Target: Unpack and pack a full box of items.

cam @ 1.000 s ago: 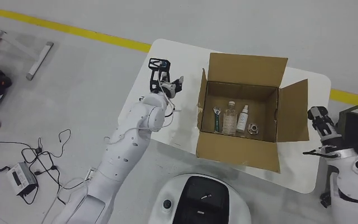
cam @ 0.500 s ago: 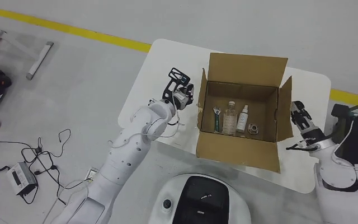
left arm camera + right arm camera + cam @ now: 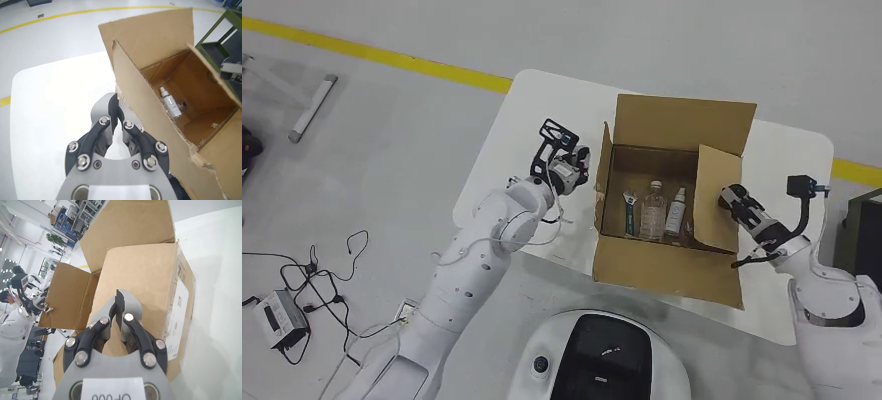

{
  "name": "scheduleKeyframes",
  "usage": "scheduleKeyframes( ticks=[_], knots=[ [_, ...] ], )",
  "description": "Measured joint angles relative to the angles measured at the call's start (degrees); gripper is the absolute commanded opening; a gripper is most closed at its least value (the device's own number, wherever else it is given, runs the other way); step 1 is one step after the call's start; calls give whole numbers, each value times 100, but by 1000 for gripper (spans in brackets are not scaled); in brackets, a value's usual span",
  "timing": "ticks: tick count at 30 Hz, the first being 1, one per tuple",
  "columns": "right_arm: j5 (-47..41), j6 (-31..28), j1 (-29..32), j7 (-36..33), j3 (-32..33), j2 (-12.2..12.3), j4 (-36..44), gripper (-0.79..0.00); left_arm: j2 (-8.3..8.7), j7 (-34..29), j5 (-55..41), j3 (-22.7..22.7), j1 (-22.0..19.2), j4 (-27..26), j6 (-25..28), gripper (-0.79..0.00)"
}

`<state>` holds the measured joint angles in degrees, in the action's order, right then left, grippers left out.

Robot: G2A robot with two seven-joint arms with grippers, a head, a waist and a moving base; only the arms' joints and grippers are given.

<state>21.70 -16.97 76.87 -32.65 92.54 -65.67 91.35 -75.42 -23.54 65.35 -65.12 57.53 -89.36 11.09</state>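
Table (image 3: pixel 507 140); box (image 3: pixel 667 268) contents (image 3: pixel 653 212) partly behind flap (image 3: pixel 714 198).

The top camera looked straight down from above the arms and took in the whole table (image 3: pixel 542 110) and the open box (image 3: pixel 682 125). The left wrist camera sat just behind the left gripper (image 3: pixel 116 106), very near one side flap, and faced over it into the box. The right wrist camera sat behind the right gripper (image 3: pixel 118 300), close against the opposite flap's outer face, facing across the box. The top and left wrist views shared the box's floor.
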Motion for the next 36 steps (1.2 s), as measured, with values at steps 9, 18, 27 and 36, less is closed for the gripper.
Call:
scheduleKeyframes(
  ticks=[9,18,27,36],
  knots=[
    [170,185,-24,-178,-103,34,97,-785,-4,378,655,395,-155,203,930,-785],
    [227,433,44,-301,-98,69,184,-785,-110,637,411,784,-501,533,1309,-785],
    [229,545,58,-313,-117,94,252,-785,-227,571,479,1245,-927,1148,1687,-785],
    [253,645,102,-383,-32,135,302,-785,-313,443,535,1453,-1139,1693,1666,-785]
  ],
)
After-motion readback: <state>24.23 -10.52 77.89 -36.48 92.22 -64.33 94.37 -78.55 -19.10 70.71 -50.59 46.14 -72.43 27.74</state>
